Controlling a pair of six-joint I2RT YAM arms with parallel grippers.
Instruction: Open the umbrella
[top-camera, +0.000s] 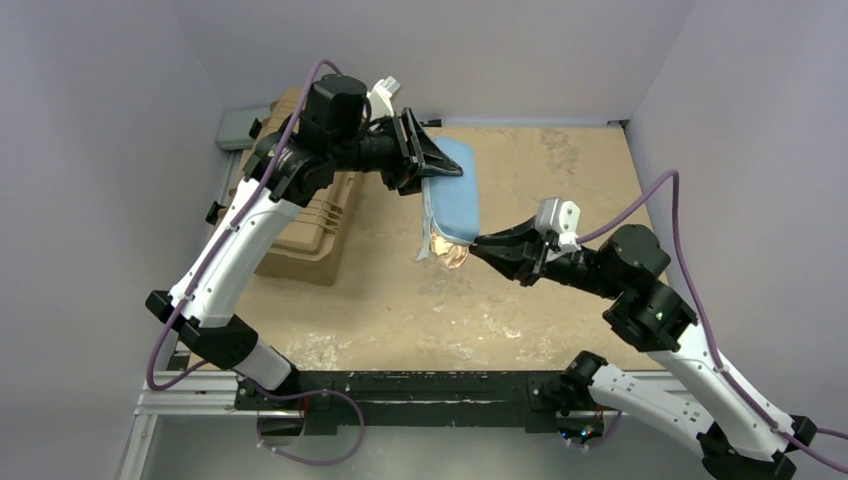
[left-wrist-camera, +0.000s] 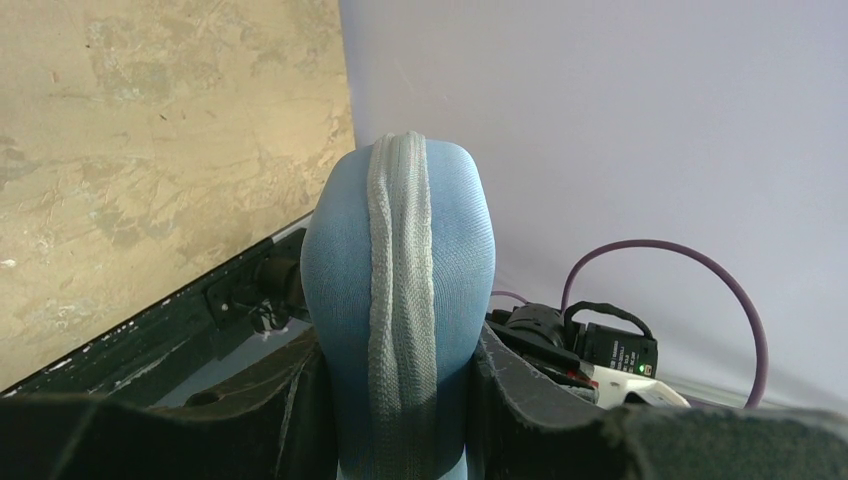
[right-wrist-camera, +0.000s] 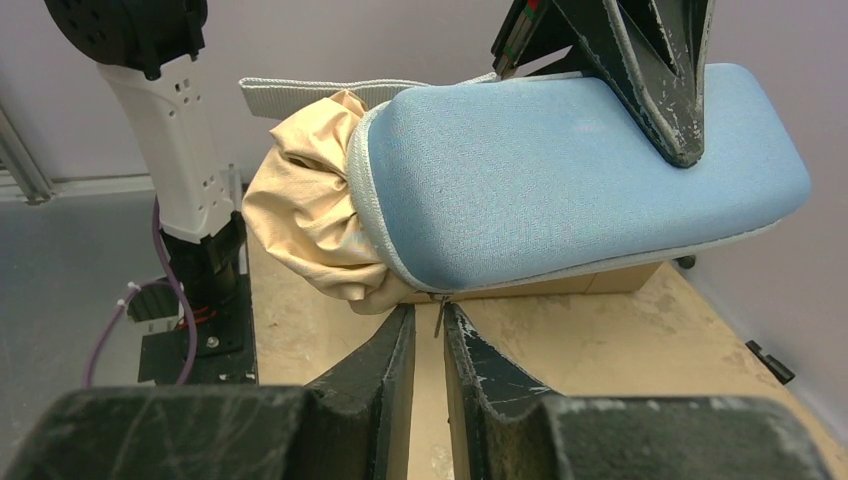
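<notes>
The left tool (top-camera: 437, 168) is clamped on the blue sleeve (right-wrist-camera: 590, 170), one finger on each broad side, holding it above the worktop (top-camera: 560, 190). The umbrella (right-wrist-camera: 305, 225) sits inside the sleeve, its beige cloth bulging out of the open end nearest the right arm. The right tool (right-wrist-camera: 428, 335) is below that end, its fingers almost together with the zip pull (right-wrist-camera: 438, 318) hanging in the slit between them; whether they actually pinch it cannot be told. A tan case (top-camera: 312, 225) lies by the left arm.
</notes>
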